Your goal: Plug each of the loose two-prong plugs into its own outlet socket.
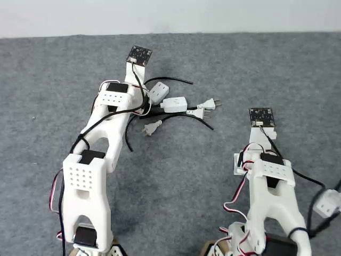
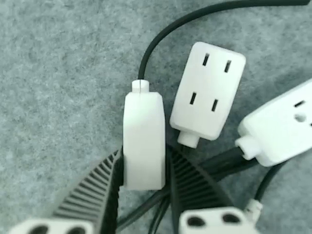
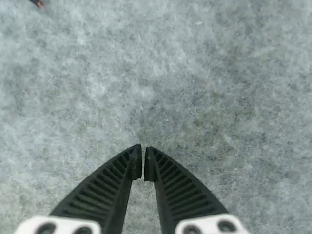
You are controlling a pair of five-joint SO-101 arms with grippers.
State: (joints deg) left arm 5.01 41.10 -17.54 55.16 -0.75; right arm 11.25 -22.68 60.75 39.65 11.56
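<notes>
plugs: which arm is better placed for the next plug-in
Left. The left gripper clamps a white block on a black cord, right beside the four-slot socket. The right gripper is shut over carpet, away from the cords.

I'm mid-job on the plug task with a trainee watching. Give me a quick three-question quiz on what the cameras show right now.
1. True or false: the right gripper is shut on a loose plug.
2. What does the left gripper clamp between its fingers? A) a white cable-end block with a black cable leaving it; B) a bare black cable alone; C) nothing.
3. Fill in: the white outlet block lying just beside the left gripper shows ___ slots on its face.

Key: 1 false, since it is shut with nothing between its fingers, over grey carpet. 2 A. 3 four.
</notes>
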